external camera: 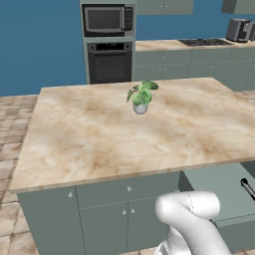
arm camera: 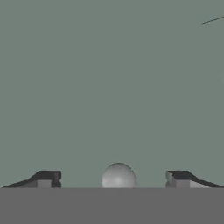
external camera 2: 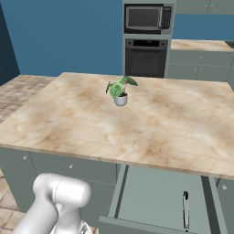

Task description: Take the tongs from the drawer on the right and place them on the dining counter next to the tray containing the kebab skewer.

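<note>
My tool (arm camera: 113, 178) hangs released, its two dark fingertips (arm camera: 46, 178) set wide apart with nothing held between them. Right between them, low in the hand view, sits the small round pale knob (arm camera: 118, 176) of the drawer (arm camera: 109, 87), whose flat grey-green front spreads across everything beyond my fingers. The tips stand to either side of the knob without touching it, as far as I can tell.

From the base views, the drawer (external camera 2: 151, 192) is pulled out below the edge of the marbled island desk (external camera 2: 137, 123), on the right side of its cabinet. Inside it, the tongs (external camera 2: 185, 210) lie flat on the drawer floor, slim and dark with a pale edge, running lengthwise toward the drawer's front. In the left base view they show at the far right, just inside the open drawer (external camera: 219, 191), as the tongs (external camera: 247, 188) cut off by the picture's border.

On top of the island a small potted plant (external camera: 141, 97) stands near the middle. Beyond it, against the blue wall, a microwave (external camera: 107, 19) sits above a built-in oven (external camera: 109, 62).
</note>
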### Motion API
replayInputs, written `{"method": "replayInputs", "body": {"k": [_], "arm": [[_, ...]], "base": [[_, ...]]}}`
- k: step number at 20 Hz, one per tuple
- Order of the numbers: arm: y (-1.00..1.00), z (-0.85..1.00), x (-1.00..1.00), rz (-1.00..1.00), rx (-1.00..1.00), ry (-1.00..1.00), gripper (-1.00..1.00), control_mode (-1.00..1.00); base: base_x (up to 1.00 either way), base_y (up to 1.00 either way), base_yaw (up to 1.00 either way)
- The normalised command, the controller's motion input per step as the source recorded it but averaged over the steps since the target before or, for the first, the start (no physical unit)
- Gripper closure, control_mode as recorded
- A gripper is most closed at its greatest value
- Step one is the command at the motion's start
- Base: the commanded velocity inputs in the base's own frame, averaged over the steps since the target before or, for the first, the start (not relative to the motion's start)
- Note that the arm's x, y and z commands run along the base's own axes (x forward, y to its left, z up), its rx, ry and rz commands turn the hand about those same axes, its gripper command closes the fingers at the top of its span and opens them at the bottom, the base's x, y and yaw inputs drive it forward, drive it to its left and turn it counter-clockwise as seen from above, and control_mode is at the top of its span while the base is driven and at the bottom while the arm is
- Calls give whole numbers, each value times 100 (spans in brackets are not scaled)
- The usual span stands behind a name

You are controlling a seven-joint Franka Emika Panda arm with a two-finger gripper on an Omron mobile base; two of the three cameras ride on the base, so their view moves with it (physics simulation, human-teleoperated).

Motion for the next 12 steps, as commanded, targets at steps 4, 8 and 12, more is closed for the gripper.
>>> {"method": "replayInputs", "body": {"k": [4,8,12], "arm": [[-33,25,-73,0,5,-6,-100,-100],[-39,36,-74,0,6,-1,-100,-100],[-25,51,-71,0,3,0,-100,-100]], "base": [[0,0,0],[0,0,0],[0,0,0]]}}
